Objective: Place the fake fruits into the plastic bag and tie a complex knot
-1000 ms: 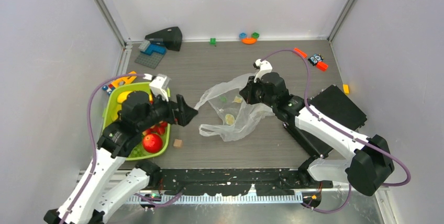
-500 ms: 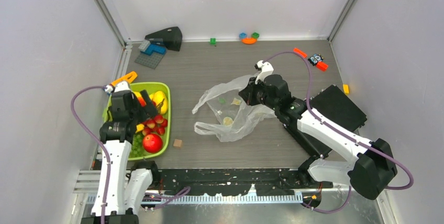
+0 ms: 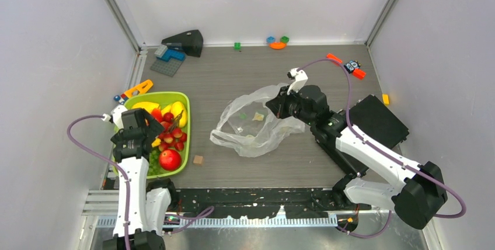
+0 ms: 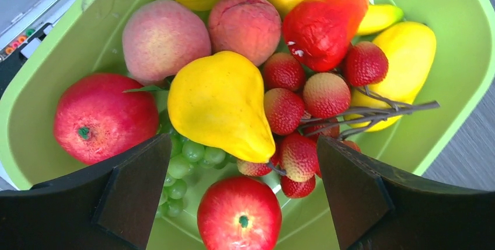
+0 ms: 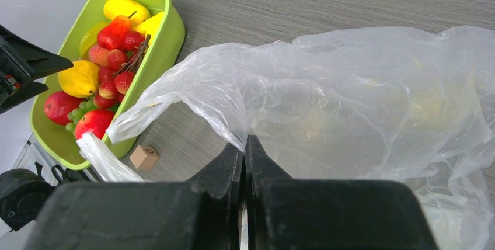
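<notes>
Straight above the green tray [image 4: 461, 86], left gripper [image 4: 242, 194] hangs wide open over the fake fruits [image 4: 284, 110], yellow pear [image 4: 213, 104] slantwise between its jaws, while the plastic bag [image 5: 350, 104] lies right of the tray, rim pinched by the closed right gripper [image 5: 245, 159].

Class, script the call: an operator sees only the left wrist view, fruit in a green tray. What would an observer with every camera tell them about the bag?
Operator: Where is the bag? I see only fruit.
Observer: The bag lies on the table, to the right of the tray.
Operator: Is anything holding it?
Observer: Yes, the right end effector is shut on a fold of its edge.
</notes>
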Controlling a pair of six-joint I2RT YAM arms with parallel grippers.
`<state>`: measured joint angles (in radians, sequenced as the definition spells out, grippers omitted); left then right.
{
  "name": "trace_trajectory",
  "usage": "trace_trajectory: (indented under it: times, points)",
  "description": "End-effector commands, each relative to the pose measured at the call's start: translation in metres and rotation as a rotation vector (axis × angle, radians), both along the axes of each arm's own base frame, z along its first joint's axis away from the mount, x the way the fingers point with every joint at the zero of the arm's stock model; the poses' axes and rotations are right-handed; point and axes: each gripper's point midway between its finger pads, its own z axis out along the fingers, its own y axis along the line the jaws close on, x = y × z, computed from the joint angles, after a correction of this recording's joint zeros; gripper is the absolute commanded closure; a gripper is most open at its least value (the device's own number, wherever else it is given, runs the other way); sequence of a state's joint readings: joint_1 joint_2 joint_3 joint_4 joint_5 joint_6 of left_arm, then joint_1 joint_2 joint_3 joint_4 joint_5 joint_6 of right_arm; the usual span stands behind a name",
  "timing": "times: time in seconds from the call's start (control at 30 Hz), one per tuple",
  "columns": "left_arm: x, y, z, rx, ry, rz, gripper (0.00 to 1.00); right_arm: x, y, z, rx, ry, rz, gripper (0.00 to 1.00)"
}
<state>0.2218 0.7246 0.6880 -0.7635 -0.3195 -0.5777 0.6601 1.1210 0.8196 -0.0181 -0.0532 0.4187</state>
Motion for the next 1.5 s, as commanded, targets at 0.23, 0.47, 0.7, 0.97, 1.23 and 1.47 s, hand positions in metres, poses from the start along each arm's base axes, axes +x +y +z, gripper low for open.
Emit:
trace_trajectory:
  times: [0.23, 0.47, 0.7, 0.97, 1.23, 1.47]
  points:
    - [0.023, 0.021, -0.016, -0.04, -0.042, 0.109, 0.01, -0.004, 0.009, 0.019, 0.071, -0.05, 0.04, 0.95]
    - [0.025, 0.023, -0.038, -0.054, -0.043, 0.12, 0.03, -0.006, 0.009, 0.023, 0.081, -0.056, 0.048, 0.95]
    - [0.029, 0.022, -0.038, -0.054, -0.064, 0.102, 0.16, -0.007, 0.009, 0.023, 0.082, -0.058, 0.047, 0.95]
    - [0.033, 0.018, -0.037, -0.053, -0.093, 0.064, 0.44, -0.007, 0.009, 0.023, 0.084, -0.059, 0.05, 0.95]
    - [0.034, 0.015, -0.029, -0.037, -0.124, 0.033, 0.54, -0.008, 0.009, 0.025, 0.087, -0.061, 0.053, 0.95]
    - [0.03, 0.012, -0.002, 0.117, -0.153, -0.019, 0.56, -0.009, 0.009, 0.026, 0.088, -0.062, 0.055, 0.95]
